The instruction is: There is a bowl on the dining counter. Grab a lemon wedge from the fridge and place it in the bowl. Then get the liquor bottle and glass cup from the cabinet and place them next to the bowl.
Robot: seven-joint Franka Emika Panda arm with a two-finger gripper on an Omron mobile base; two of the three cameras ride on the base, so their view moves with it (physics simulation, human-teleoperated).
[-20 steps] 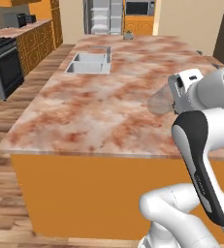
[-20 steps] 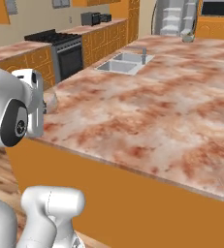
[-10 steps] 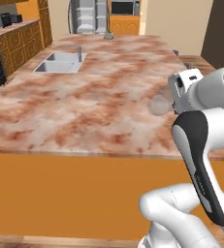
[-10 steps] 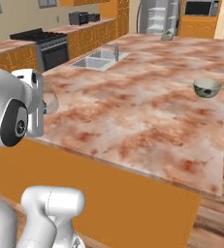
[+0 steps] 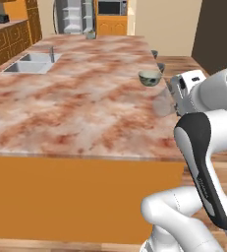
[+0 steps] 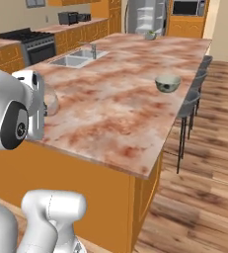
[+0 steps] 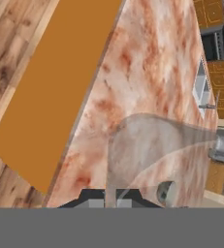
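The gripper [image 7: 111, 196], clamped on the glass cup [image 7: 147, 145], hangs over the counter [image 5: 75, 103] edge, bowl [image 5: 150, 77] well apart.

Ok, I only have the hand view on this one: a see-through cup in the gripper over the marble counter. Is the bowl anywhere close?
Observer: No. In the left base view the bowl sits on the counter near its right edge, well beyond the glass cup.
Operator: What is along that side of the counter?
Observer: Dark stools stand in a row along that edge, clear in the right base view.
Operator: And at the counter's far end?
Observer: A small object stands on the counter there, too small to name.
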